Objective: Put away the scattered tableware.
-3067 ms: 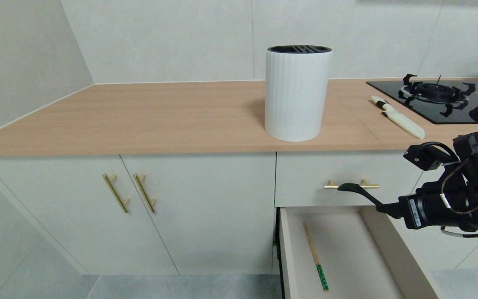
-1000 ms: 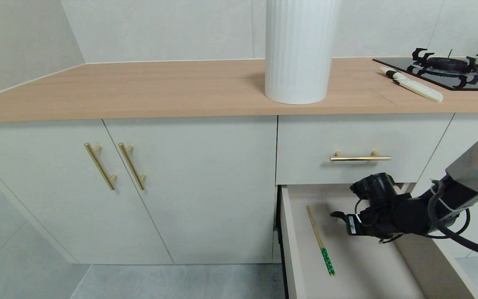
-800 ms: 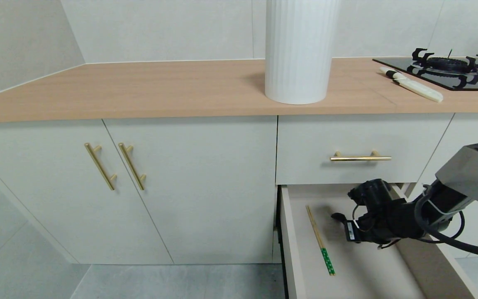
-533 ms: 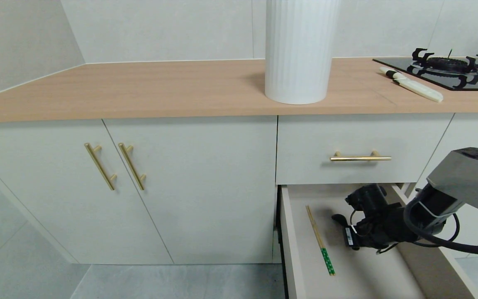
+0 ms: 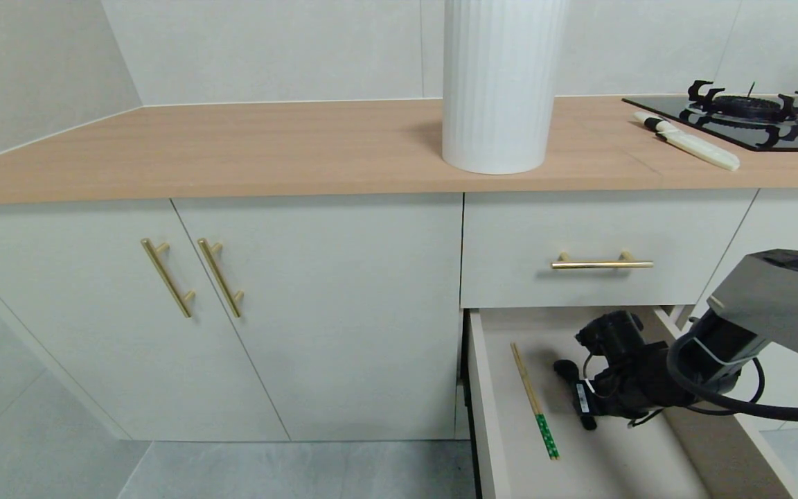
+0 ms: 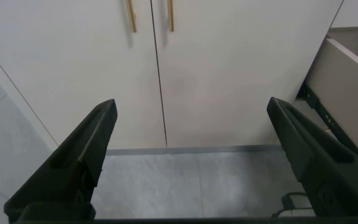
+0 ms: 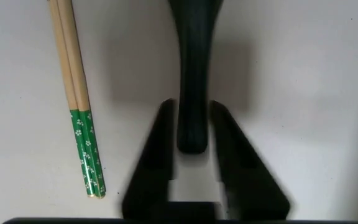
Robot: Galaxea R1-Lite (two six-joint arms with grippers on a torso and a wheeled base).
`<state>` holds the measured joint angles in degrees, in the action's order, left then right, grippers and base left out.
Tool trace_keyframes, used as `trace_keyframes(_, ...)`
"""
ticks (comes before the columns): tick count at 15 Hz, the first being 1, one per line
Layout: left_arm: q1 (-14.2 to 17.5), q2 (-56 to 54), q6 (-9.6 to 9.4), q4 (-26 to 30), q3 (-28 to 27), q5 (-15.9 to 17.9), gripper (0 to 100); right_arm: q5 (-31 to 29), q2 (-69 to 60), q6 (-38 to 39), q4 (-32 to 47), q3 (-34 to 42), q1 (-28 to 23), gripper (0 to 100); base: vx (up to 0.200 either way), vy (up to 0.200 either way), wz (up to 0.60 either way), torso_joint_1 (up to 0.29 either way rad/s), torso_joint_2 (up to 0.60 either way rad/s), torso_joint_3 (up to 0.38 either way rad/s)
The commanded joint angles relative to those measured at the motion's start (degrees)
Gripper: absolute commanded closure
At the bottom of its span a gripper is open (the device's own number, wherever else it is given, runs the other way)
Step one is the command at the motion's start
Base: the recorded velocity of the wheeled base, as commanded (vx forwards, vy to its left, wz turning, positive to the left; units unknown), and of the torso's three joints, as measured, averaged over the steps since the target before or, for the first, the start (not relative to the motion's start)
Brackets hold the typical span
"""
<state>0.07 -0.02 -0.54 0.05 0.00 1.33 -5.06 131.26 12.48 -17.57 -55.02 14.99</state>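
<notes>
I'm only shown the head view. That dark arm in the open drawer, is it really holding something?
Observer: Only just. In the right wrist view the right gripper is letting go of the slim handle of a black spoon.
Visitor: And the sticks next to it?
Observer: The chopsticks have green ends printed with tiny white flowers.
Visitor: Is there a second arm?
Observer: Yes. The left gripper is open, facing closed cabinet doors, with grey floor below.
</notes>
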Motion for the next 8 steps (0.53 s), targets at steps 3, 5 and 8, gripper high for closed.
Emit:
trace_keyframes(3, 0.0, 0.0, 0.01, 0.0, 0.0, 0.0, 0, 0.0, 0.1, 0.0, 0.0, 0.0, 0.0, 0, 0.000, 0.000, 0.00, 0.000, 0.00, 0.000)
trace_keyframes(5, 0.0, 0.0, 0.01, 0.0, 0.0, 0.0, 0, 0.0, -0.1, 0.1, 0.0, 0.0, 0.0, 0, 0.000, 0.000, 0.00, 0.000, 0.00, 0.000)
trace_keyframes(8, 0.0, 0.0, 0.01, 0.0, 0.0, 0.0, 0, -0.6, -3.8, 0.2, 0.3, 1.6, 1.0, 0, 0.000, 0.000, 0.00, 0.000, 0.00, 0.000)
